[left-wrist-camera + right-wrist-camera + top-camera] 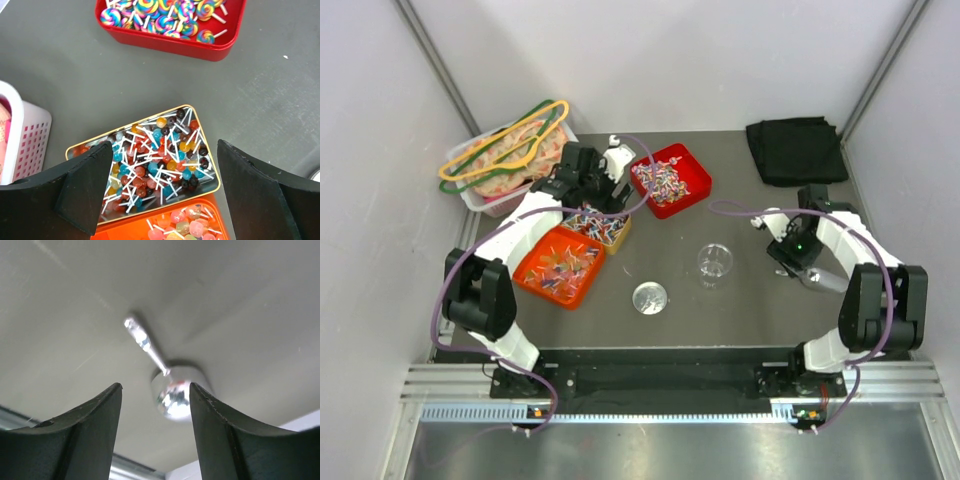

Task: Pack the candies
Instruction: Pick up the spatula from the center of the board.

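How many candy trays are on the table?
3: red tray at the back, gold tray in the middle, orange tray nearest the arms. None looks hidden.

A: Where do the trays sit?
B: On the left half of the table (750,300), in a slanted row. The near tray (525,272) is just beside the middle tray (623,232), and the far tray (703,180) stands apart, further back and right. There are candies (155,160) in all three.
A: Behind them?
B: A basket (470,195) in the far-left corner, and a folded cloth (797,150) in the far-right corner.
A: And the centre?
B: A jar (714,262) – its lid (650,298) lies in front, to its left. A spoon (172,395) is well to the jar's right.
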`<state>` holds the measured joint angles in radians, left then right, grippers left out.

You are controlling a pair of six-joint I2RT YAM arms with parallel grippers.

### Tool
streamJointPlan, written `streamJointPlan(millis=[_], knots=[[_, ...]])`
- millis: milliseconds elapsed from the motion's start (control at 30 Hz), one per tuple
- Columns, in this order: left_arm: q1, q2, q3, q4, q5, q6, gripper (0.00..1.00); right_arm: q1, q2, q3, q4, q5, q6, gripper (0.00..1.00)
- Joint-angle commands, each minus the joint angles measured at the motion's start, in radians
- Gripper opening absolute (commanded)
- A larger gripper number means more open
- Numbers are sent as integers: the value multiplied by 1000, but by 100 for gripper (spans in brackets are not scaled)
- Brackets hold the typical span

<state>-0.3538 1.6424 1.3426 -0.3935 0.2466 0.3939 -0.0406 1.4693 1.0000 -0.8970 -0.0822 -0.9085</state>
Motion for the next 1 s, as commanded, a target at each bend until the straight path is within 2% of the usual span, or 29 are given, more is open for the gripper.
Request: streamJointPlan(millis=[0, 267, 600, 700, 933, 967], knots=[[1, -52, -7, 28, -46, -26, 89, -2, 58, 51, 78, -36, -46, 56], [19, -58, 15, 9, -66, -72, 90, 10, 135, -1, 147, -48, -95, 54], [29, -55, 46, -28, -82, -75, 90, 19, 149, -1, 52, -47, -227, 52], [29, -59, 49, -38, -92, -70, 90, 33, 167, 0, 55, -21, -243, 49], [33, -78, 38, -47, -107, -61, 91, 94, 240, 12, 66, 39, -236, 34], [33, -79, 38, -47, -109, -61, 91, 97, 246, 11, 76, 42, -234, 29]])
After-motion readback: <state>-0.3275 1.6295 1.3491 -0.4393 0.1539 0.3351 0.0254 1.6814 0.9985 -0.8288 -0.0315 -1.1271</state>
